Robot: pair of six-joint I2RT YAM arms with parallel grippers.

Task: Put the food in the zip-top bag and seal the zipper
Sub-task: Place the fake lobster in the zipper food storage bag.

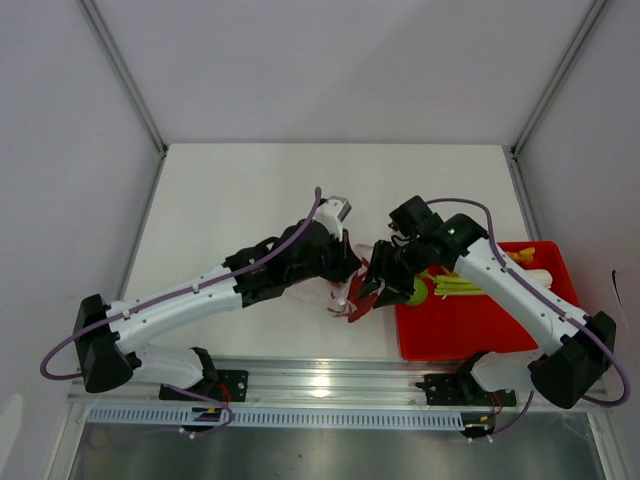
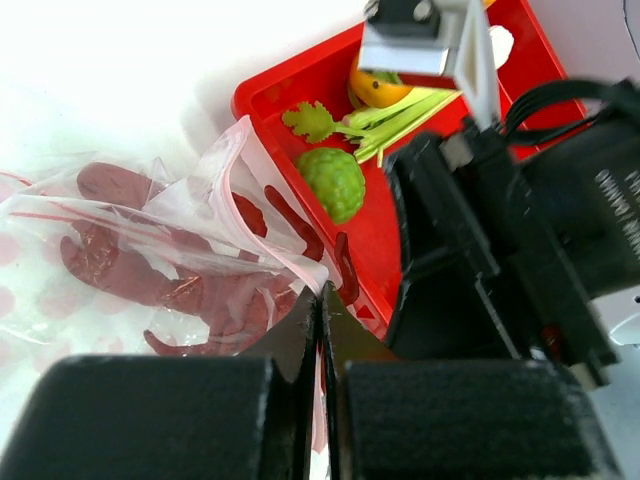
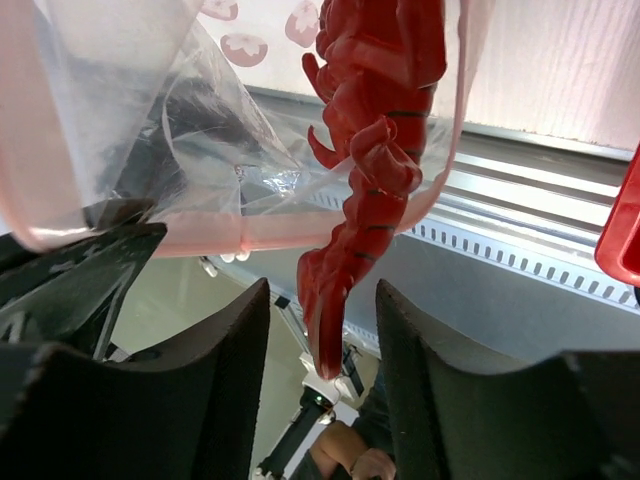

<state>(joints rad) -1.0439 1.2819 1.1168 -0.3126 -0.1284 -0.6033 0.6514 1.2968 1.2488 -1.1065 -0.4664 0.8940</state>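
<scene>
The clear zip-top bag (image 2: 150, 215) is held up off the table beside the red tray (image 2: 290, 85). My left gripper (image 2: 322, 292) is shut on the bag's mouth edge at the pink zipper (image 3: 150, 243). A red toy lobster (image 3: 375, 150) hangs partly in the bag's mouth, and it also shows through the plastic in the left wrist view (image 2: 120, 270). Its lower tip hangs between the fingers of my right gripper (image 3: 322, 285), which is open and not touching it. A round green fruit (image 2: 333, 182), a pale-green stalk (image 2: 400, 115) and an orange piece (image 2: 378, 90) lie in the tray.
The red tray (image 1: 470, 325) sits at the table's right front, right of both grippers (image 1: 365, 278). The two wrists are close together at the tray's left edge. The metal rail (image 1: 330, 380) runs along the near edge.
</scene>
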